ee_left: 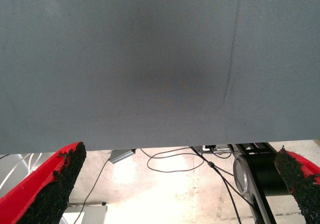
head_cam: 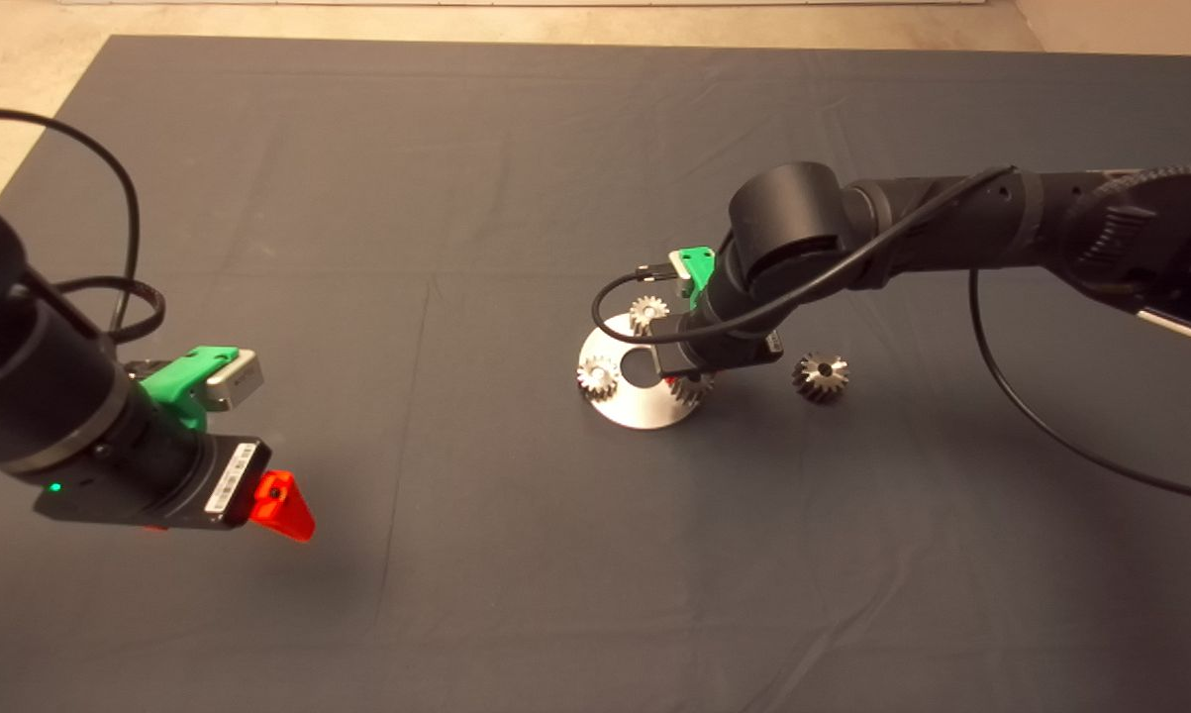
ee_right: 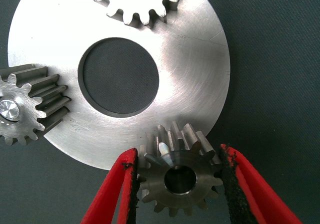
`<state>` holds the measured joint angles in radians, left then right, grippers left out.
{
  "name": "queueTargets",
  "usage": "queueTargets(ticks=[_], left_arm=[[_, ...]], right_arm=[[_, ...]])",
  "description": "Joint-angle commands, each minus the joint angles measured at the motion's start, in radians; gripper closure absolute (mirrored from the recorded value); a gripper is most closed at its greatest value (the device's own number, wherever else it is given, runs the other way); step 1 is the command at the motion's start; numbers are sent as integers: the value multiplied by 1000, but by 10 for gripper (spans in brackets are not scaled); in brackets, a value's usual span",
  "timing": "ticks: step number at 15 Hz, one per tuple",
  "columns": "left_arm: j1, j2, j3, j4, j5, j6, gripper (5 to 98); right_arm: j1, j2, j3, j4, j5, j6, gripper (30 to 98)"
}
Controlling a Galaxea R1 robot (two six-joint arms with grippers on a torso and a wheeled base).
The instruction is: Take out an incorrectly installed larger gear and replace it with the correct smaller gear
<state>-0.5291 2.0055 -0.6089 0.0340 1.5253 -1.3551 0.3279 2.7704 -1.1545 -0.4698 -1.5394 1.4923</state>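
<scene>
The right hand [ee_right: 177, 184] is down at the steel disc [ee_right: 200, 74], at the edge nearest the loose gear, with its red fingers [ee_right: 112, 194] set either side of the smaller gear [ee_right: 177, 176]. One pad touches the teeth; the other stands just off them, so the hold is narrow but looks not fully closed, and I cannot tell whether it bears any load. The gear sits at the disc's rim, its centre hole dark, so I cannot tell whether it is seated on a pin. Two paler gears [ee_right: 30, 109] are already mounted elsewhere round the disc's central hole. The larger gear [head_cam: 820, 376] lies on the mat [head_cam: 357, 198] beside the disc, well clear of it, so removal looks done and fitting the replacement is the step in hand. Next, I judge, the gear must be settled square on its post with teeth free of its neighbours before the fingers spread and lift straight up. The left hand [head_cam: 283, 505] waits far from the disc, fingers wide, holding nothing.
</scene>
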Motion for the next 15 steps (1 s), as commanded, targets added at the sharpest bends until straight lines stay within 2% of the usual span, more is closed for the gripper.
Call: queueTargets(ticks=[1, 10, 12, 15], left_arm=[[-2, 0, -3, 10, 91, 2, 54], [-2, 0, -1, 10, 91, 2, 54], [-2, 0, -1, 10, 91, 2, 54], [-2, 0, -1, 10, 91, 2, 54]], right_arm=[[33, -2, 3, -32, -119, 5, 916], [33, -3, 4, -33, -119, 4, 861], [34, -4, 4, -33, -119, 4, 804], [34, -4, 4, -32, -119, 5, 759]])
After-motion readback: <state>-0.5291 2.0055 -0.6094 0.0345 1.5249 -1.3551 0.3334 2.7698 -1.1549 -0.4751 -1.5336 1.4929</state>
